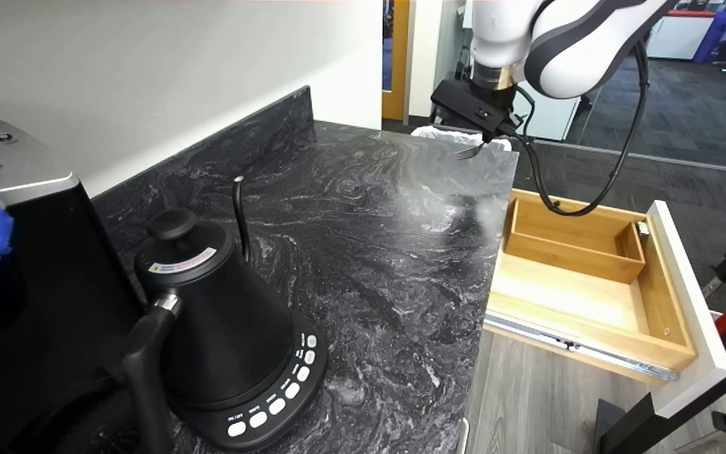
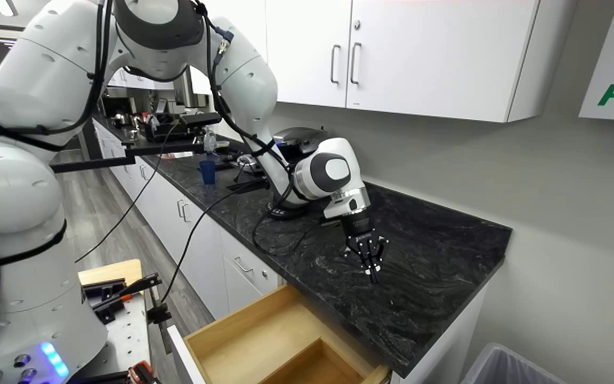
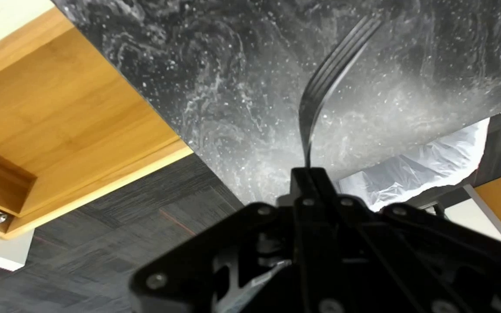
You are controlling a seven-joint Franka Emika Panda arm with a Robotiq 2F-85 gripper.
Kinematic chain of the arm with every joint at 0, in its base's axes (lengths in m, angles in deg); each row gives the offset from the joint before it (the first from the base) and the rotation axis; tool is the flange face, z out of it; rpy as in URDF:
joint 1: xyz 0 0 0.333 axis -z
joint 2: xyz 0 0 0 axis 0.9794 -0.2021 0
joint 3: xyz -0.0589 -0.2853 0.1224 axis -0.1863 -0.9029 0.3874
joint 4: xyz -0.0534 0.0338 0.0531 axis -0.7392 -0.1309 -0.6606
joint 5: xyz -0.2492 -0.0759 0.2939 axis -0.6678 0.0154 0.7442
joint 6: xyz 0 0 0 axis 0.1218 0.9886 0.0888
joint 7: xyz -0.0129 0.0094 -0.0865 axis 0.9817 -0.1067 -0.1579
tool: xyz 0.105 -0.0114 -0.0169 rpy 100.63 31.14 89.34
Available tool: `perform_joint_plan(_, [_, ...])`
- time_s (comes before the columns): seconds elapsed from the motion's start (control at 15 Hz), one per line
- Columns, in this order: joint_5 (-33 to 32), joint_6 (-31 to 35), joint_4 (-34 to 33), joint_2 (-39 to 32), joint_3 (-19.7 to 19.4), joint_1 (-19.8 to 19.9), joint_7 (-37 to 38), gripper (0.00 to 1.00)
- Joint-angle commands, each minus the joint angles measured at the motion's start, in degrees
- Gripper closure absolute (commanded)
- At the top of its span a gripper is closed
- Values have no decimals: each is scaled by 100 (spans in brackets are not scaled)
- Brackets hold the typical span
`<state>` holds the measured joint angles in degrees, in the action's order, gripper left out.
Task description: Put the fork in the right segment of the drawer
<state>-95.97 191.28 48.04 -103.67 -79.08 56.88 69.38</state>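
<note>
The silvery fork (image 3: 326, 80) sticks out of my gripper (image 3: 310, 174), tines pointing away from the jaws. My gripper's black fingers are shut on its handle, which they hide. In an exterior view the fork (image 1: 470, 152) hangs with the gripper (image 1: 488, 136) above the counter's far end. In an exterior view the gripper (image 2: 373, 276) points down over the counter, and I cannot make out the fork there. The light-wood drawer (image 1: 564, 291) stands open beside the counter, with a wooden divider forming a smaller compartment (image 1: 574, 224). The drawer also shows in an exterior view (image 2: 248, 341) and the wrist view (image 3: 59, 100).
The dark marbled counter (image 1: 388, 271) overhangs the drawer's inner side. A black kettle (image 1: 224, 340) stands at the counter's near end in an exterior view. A bin with a white liner (image 3: 415, 163) is past the counter's end. A cable (image 1: 628, 151) loops from the arm over the drawer.
</note>
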Motion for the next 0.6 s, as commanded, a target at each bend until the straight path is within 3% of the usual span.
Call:
perform_joint_plan(0.0, [-345,61,297,412,77,143,-59,99])
perform_joint_plan(0.53, [-1214,-72,537,840,-491,67,203,99])
